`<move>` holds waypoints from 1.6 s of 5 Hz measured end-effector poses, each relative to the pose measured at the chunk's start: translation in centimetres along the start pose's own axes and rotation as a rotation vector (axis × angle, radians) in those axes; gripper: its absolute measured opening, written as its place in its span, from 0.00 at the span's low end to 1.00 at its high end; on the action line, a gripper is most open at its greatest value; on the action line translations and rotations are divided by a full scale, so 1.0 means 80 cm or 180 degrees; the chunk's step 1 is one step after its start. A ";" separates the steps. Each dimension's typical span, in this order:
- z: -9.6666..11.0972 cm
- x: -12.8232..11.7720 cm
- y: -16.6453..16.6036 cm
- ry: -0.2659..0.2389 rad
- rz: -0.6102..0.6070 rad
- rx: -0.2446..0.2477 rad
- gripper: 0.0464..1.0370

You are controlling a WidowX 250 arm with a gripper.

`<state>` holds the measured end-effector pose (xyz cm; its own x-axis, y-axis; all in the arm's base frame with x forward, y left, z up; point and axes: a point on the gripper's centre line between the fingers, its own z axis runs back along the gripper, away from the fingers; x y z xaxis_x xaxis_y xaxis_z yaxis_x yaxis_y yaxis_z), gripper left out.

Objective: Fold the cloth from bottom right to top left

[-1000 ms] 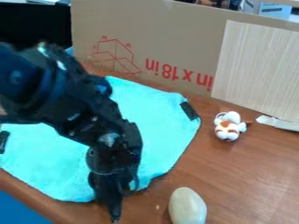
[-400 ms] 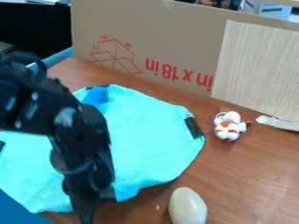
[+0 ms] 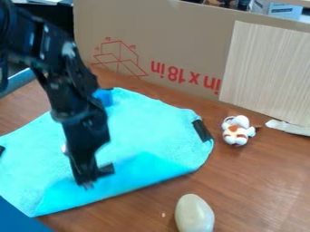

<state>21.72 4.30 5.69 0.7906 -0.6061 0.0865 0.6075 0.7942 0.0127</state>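
Spread over the left and centre of the surface (image 3: 254, 181): a turquoise cloth (image 3: 148, 120), partly turned over along its near side, with a bluer flap (image 3: 130, 174) slanting inward and the far part lying open. Over that flap, left of centre: the end effector (image 3: 86, 182), apparently clenched on the cloth's near corner, with a dark tab (image 3: 105, 170) poking out just beside. Probably only part-way through the fold, with most of the cloth yet to cross towards the far corner and its blue patch (image 3: 104, 96).

Biggest risk: a slip of the corner, from too small a pinch on soft fabric, and then a flap flopping back towards the near edge. Next, a drag of the whole cloth towards the cardboard (image 3: 181, 45), from pulling too low or too fast with nothing pinning the far side. Also possible: a skewed crease, from drifting left instead of heading far, or a bunched flap, from letting go short of the far corner. Less of a worry: the oval object (image 3: 195, 213) and the toy (image 3: 236, 131), both apart from the cloth.
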 end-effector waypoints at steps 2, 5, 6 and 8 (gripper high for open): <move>0.008 -0.001 0.043 0.0140 -0.0222 -0.0364 0.02; 0.039 0.012 0.118 0.0104 -0.0376 -0.0249 0.02; 0.030 0.014 0.144 0.0158 -0.0460 -0.0318 0.02; 0.031 0.022 0.190 0.0121 -0.0567 -0.0263 0.02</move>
<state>32.15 15.45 8.49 0.6716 -0.7391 0.0526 0.7409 0.6691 -0.0575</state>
